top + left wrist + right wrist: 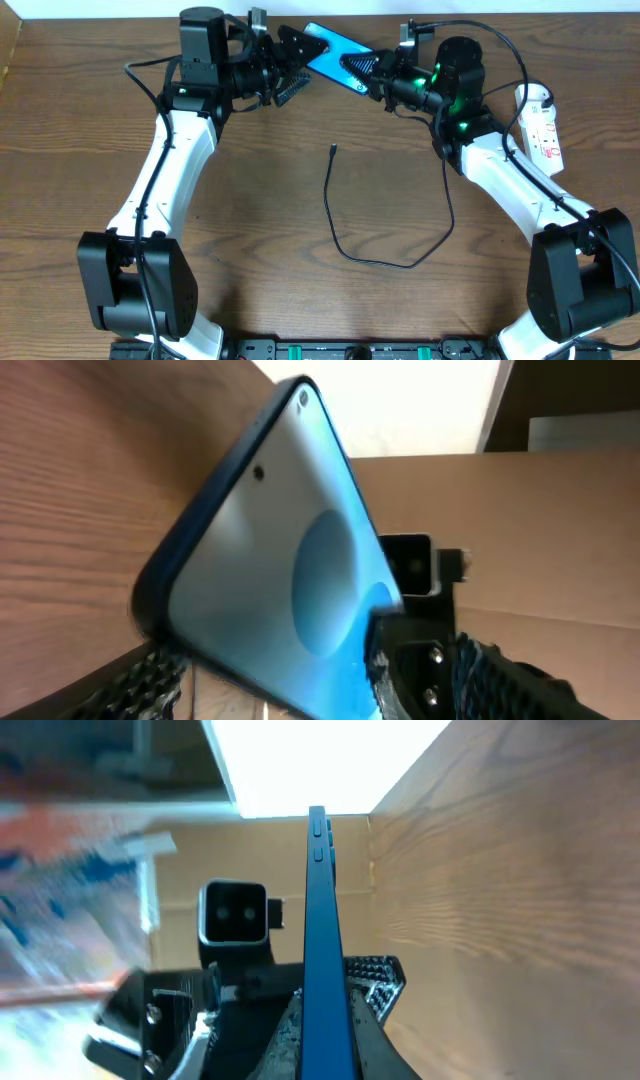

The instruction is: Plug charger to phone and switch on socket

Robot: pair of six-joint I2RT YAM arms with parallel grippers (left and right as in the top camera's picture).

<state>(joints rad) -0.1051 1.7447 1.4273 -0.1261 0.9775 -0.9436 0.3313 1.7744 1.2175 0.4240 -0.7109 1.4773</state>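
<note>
Saw the phone (333,52) held clear of the table (250,220) at the far middle, tilted, long axis running from far-left to near-right in the overhead view. Found its near-right end pinched in the right gripper (372,72), fingers (375,982) pressed onto both faces, thin edge showing in the right wrist view. Found the left gripper (285,68) at the far-left end, fingers (150,682) spread wide to either side of the blue screen; could not tell contact there. Could not tell which end carried the port.

Saw the charger (329,200) lying slack on the wood, plug tip (333,150) well apart from the phone, on the robot's side of it, roughly midway between the two arms and aimed away from the robot. Judged the left arm, open-fingered, the one free to fetch that tip, by a reach down and back toward the robot. Saw the socket (541,125) beside the right arm, untouched, slightly nearer the right gripper than the left.
</note>
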